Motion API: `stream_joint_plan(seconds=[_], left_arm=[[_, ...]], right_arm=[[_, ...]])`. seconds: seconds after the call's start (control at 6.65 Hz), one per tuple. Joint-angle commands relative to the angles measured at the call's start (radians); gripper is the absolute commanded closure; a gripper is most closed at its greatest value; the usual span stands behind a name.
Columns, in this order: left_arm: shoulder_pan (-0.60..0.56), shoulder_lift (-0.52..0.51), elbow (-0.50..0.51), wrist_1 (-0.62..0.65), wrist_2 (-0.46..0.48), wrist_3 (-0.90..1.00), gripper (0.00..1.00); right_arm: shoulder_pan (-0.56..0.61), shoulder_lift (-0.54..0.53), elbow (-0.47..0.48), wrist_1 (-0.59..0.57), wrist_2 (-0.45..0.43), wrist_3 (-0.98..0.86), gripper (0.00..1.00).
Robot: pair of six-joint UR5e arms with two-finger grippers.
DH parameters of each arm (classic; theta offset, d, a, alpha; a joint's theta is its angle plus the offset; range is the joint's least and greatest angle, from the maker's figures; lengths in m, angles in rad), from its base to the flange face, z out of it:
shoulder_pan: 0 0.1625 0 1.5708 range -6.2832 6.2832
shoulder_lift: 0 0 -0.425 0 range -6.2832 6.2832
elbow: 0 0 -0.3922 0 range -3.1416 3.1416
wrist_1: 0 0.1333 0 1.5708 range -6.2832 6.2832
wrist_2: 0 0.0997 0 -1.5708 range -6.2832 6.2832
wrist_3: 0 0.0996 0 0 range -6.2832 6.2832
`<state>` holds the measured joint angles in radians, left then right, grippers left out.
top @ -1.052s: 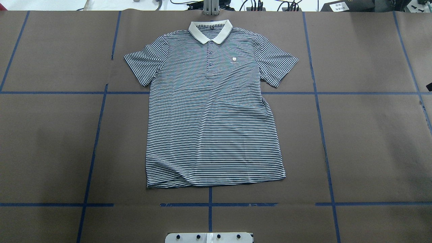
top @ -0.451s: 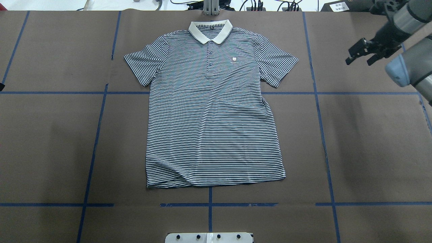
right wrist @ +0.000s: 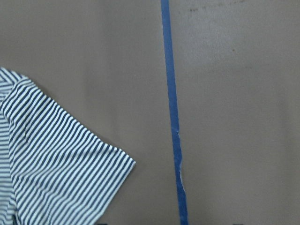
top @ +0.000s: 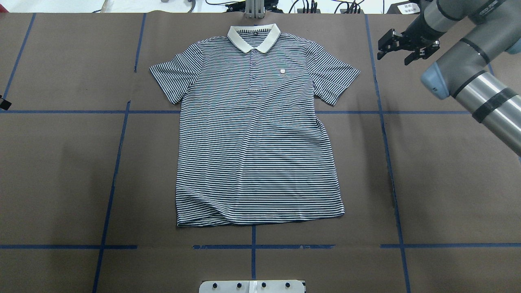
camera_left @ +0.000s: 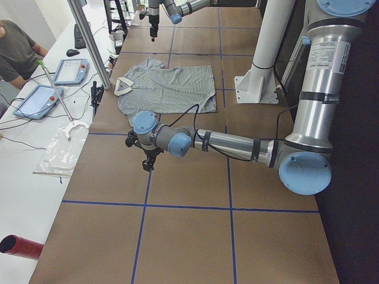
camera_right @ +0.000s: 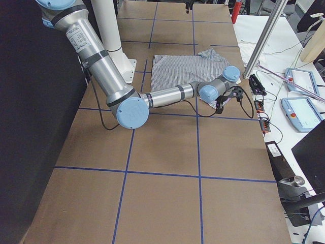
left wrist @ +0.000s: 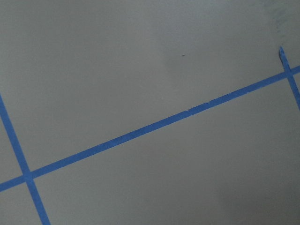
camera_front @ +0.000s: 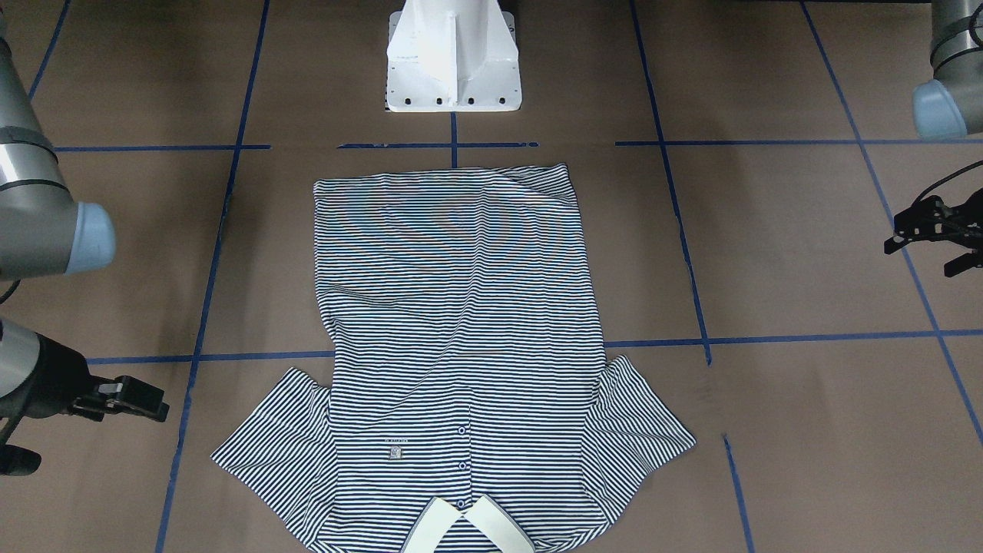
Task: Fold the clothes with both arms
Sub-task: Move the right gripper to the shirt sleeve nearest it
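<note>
Jaws of the right gripper stand apart and hold nothing. The gripper hangs above the brown table just outside a blue tape line, near the sleeve of the striped polo shirt but clear of the cloth. Jaws of the left gripper appear likewise parted and empty. This gripper is well apart from the shirt, out past the opposite sleeve.

The shirt lies flat and face up, sleeves spread, with its collar toward the far table edge and its hem toward the white pedestal base.

The overhead view shows the right gripper but only a black sliver of the left gripper at its edge, whereas the front-facing view shows both grippers, the right gripper side-on. The right wrist view shows the sleeve beside the tape line. The left wrist view shows only bare table and crossing tape, no cloth. The left side view alone includes a seated person at a bench beyond the table.
</note>
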<state>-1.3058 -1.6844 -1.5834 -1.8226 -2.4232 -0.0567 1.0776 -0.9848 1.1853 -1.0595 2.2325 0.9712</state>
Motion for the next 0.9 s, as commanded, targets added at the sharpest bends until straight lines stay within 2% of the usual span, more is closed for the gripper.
stream_joint_plan(seconds=[0.0, 0.15, 0.45, 0.75], left_arm=[[0.000, 0.000, 0.016, -0.029, -0.002, 0.001, 0.00], [0.000, -0.001, 0.014, -0.030, -0.002, 0.001, 0.00], [0.000, -0.001, 0.017, -0.030, -0.002, 0.001, 0.00], [0.000, -0.001, 0.043, -0.085, -0.002, 0.001, 0.00]], right_arm=[[-0.100, 0.024, -0.076, 0.151, -0.222, 0.216, 0.11], [-0.126, 0.052, -0.131, 0.156, -0.241, 0.216, 0.12], [-0.149, 0.067, -0.166, 0.154, -0.280, 0.215, 0.16], [-0.159, 0.100, -0.197, 0.154, -0.300, 0.215, 0.23]])
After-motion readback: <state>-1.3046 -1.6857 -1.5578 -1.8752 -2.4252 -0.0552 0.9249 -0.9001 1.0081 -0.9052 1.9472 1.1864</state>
